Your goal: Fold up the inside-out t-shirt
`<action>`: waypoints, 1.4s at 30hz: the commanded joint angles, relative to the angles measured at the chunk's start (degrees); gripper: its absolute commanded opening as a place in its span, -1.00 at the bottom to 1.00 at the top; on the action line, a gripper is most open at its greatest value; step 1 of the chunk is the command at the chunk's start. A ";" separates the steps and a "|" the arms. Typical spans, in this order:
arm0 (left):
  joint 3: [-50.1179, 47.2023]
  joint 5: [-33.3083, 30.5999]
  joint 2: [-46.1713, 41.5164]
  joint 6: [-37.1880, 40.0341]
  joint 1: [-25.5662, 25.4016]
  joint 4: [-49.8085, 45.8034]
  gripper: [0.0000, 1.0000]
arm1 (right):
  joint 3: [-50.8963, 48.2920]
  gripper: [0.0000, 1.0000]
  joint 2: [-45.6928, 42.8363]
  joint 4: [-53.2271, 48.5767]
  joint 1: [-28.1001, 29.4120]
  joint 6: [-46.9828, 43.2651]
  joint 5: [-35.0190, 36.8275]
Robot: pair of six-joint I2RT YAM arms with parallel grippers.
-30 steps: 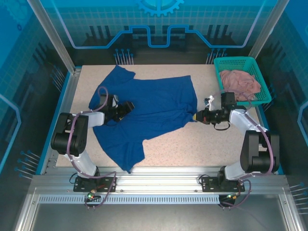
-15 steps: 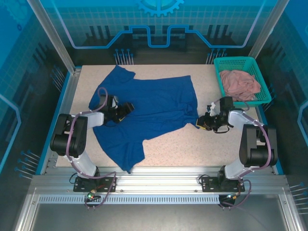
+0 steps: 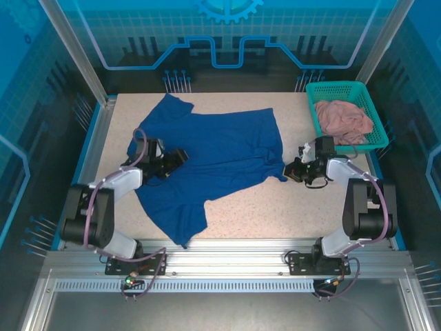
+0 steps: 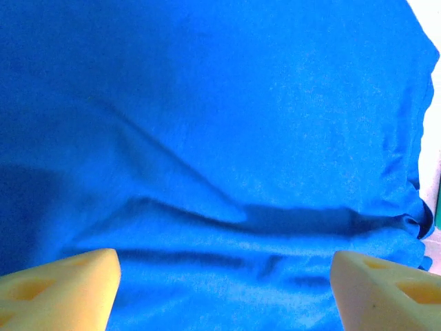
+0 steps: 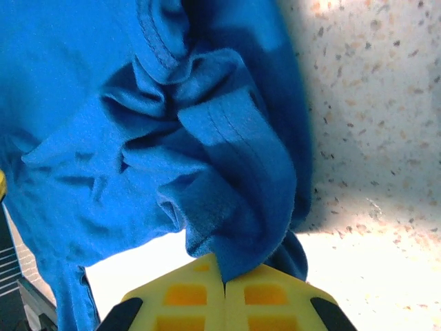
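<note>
The inside-out t-shirt (image 3: 220, 148), royal blue, lies spread and wrinkled across the middle of the table. My left gripper (image 3: 178, 157) hovers over the shirt's left part. In the left wrist view it (image 4: 224, 296) is open, its yellow fingertips (image 4: 65, 289) wide apart above rippled blue cloth (image 4: 227, 138), with nothing between them. My right gripper (image 3: 290, 171) is at the shirt's right edge. In the right wrist view it (image 5: 224, 279) is shut, its yellow jaws pinching a bunched, hemmed fold of the shirt (image 5: 227, 186) just above the speckled table (image 5: 372, 103).
A teal basket (image 3: 342, 88) stands at the back right corner, with a dusty-pink garment (image 3: 342, 117) in it, close behind the right arm. Bare speckled tabletop (image 3: 275, 207) stretches in front of the shirt. Metal rails and glass walls border the table.
The right gripper shifted slightly at the shirt's right edge and now pinches the fold. The left arm's elbow dropped back toward the near edge; its gripper slid a little left over the shirt.
</note>
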 commanded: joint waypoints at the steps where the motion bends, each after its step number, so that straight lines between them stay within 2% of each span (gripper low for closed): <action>1: -3.99 -8.26 -8.23 1.68 -5.10 -11.28 0.62 | 1.84 -0.96 -1.49 1.78 2.10 1.06 2.67; 4: -7.17 -14.00 -14.66 0.59 -10.90 -20.67 0.62 | 2.28 -0.96 -1.57 2.09 3.00 0.38 3.87; 7: -9.56 -18.58 -20.52 -0.05 -13.97 -27.27 0.53 | 2.28 -0.96 -1.33 2.57 3.78 -0.21 3.84; 10: -9.39 -15.48 -21.58 2.15 -14.35 -26.07 0.47 | 4.21 -0.96 -0.72 2.66 4.36 -0.35 3.87; 16: -4.68 -5.07 -10.71 2.37 -17.48 -13.80 0.44 | 5.73 -0.95 -0.78 1.03 4.50 -1.36 6.52; 22: 2.38 -2.92 3.53 3.78 -21.25 -6.93 0.45 | 7.79 -0.95 0.24 0.21 4.44 -1.80 7.67; 29: 11.72 -2.09 17.80 4.61 -21.90 -0.82 0.45 | 10.21 -0.95 1.86 0.11 4.18 -2.03 9.44; 33: 20.16 -2.81 25.76 5.90 -21.92 -0.61 0.45 | 11.55 -0.95 2.61 0.65 4.16 -1.61 9.87; 37: 31.23 -3.20 31.51 9.07 -21.83 -4.90 0.46 | 12.64 -0.95 2.76 0.65 3.78 -1.56 11.03; 40: 35.84 -4.45 30.56 11.34 -21.79 -7.96 0.49 | 13.00 -0.95 2.27 0.62 3.73 -1.68 12.22; 42: 34.53 -4.83 26.80 11.86 -21.89 -7.59 0.51 | 12.86 -0.95 1.87 0.45 3.73 -1.85 12.35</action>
